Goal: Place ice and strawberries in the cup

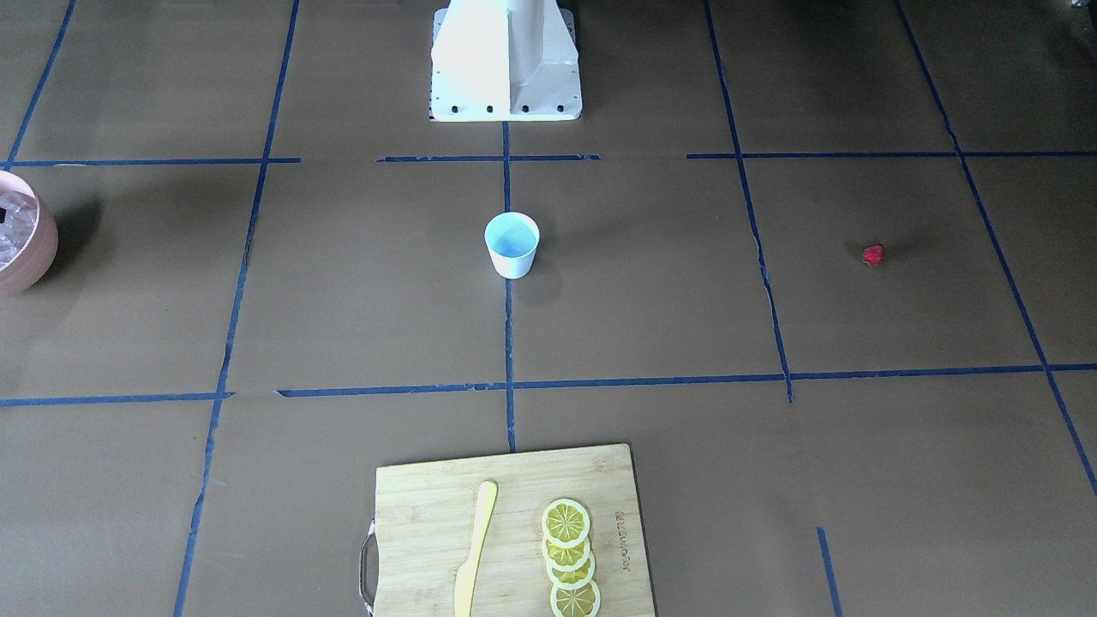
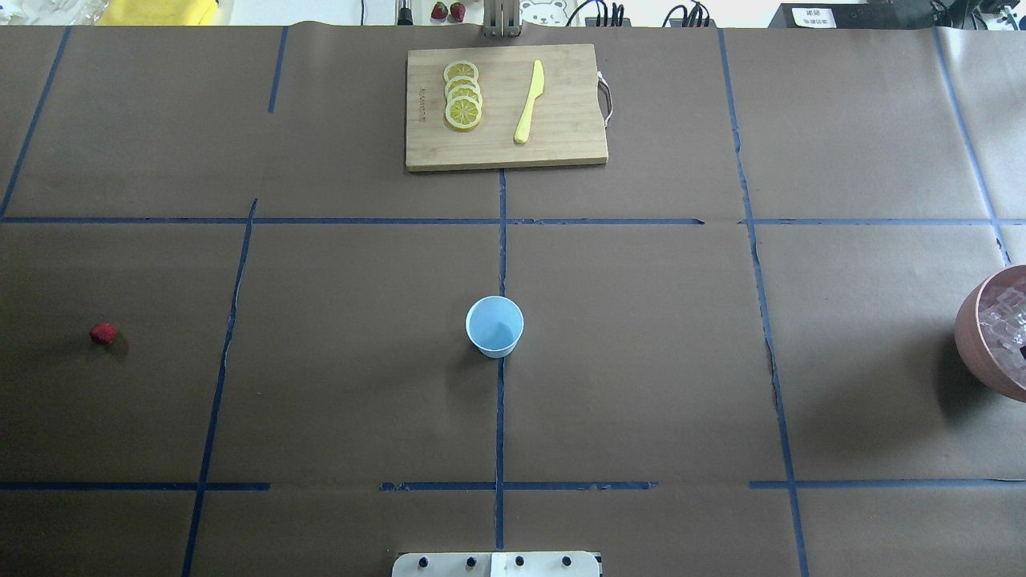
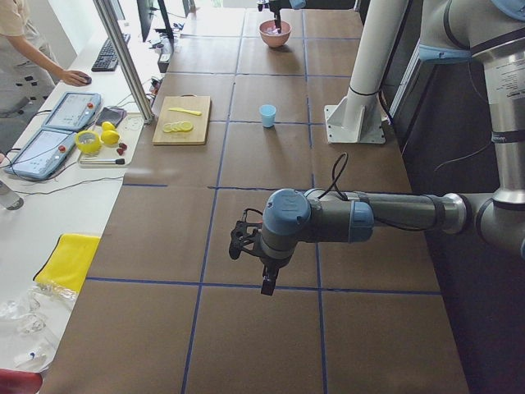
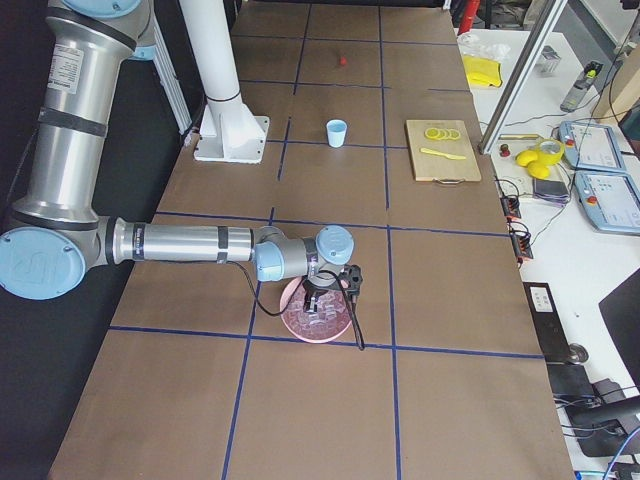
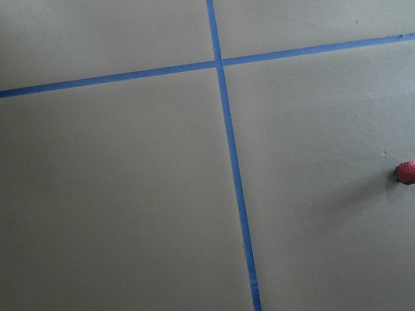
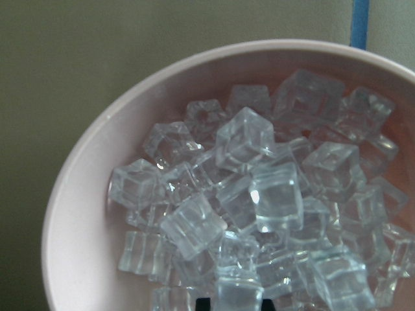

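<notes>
Cup (image 2: pixel 494 326) empty so far; ice (image 6: pixel 259 194) in bowl (image 6: pixel 76 170), strawberry (image 2: pixel 103 333) on counter (image 2: pixel 641 377). I can't read left fingers (image 3: pixel 267 286) or right fingers (image 4: pixel 318 297).

Robotics laboratory workcell. Two industrial arms, the left arm (image 3: pixel 394 215) and the right arm (image 4: pixel 180 243), reach over a tabletop (image 2: pixel 641 361) covered in brown paper and divided into a grid by blue tape (image 2: pixel 501 401). A white pedestal (image 4: pixel 215 90) stands at its edge. A white side bench (image 3: pixel 82 205) carries two touchscreen teach pendants (image 3: pixel 72 111), a keyboard (image 3: pixel 108 51) and loose cables (image 4: pixel 515 215). An operator (image 3: pixel 20 33) rests a hand on a mouse (image 3: pixel 79 80).
</notes>
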